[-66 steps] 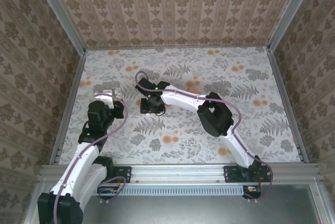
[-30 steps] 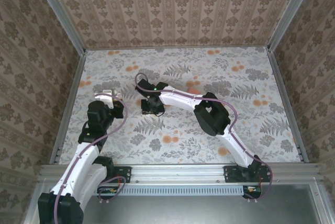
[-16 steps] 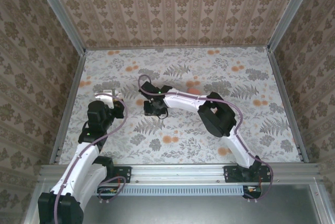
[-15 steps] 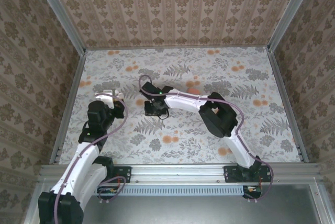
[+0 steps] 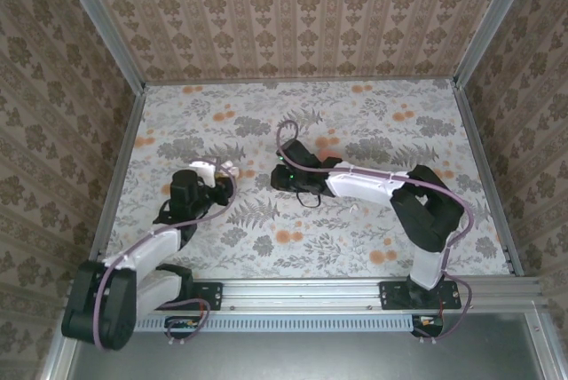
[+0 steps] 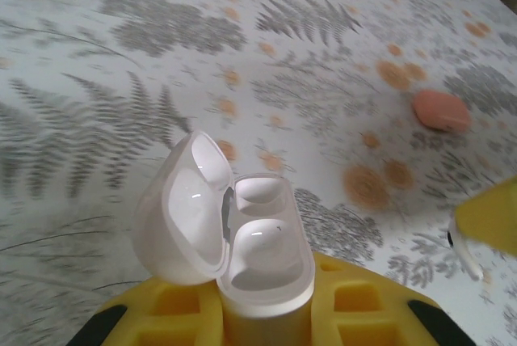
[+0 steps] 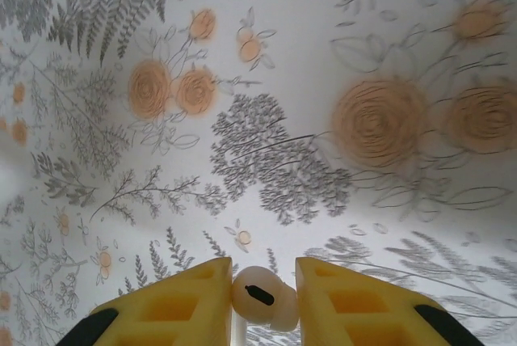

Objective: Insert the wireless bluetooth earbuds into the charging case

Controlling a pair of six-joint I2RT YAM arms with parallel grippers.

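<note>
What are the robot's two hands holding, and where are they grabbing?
The left gripper clamps the open charging case by its lower body. The right gripper pinches one earbud by its rounded head.

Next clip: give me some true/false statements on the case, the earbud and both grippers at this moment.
1. The charging case has its lid open. True.
2. Both wells hold earbuds. False: both look empty.
3. The right gripper clamps an earbud. True.
4. The left gripper is open and holds nothing. False: it is shut on the charging case.
5. The orange-pink lump sits inside the case. False: it lies on the table, apart.
</note>
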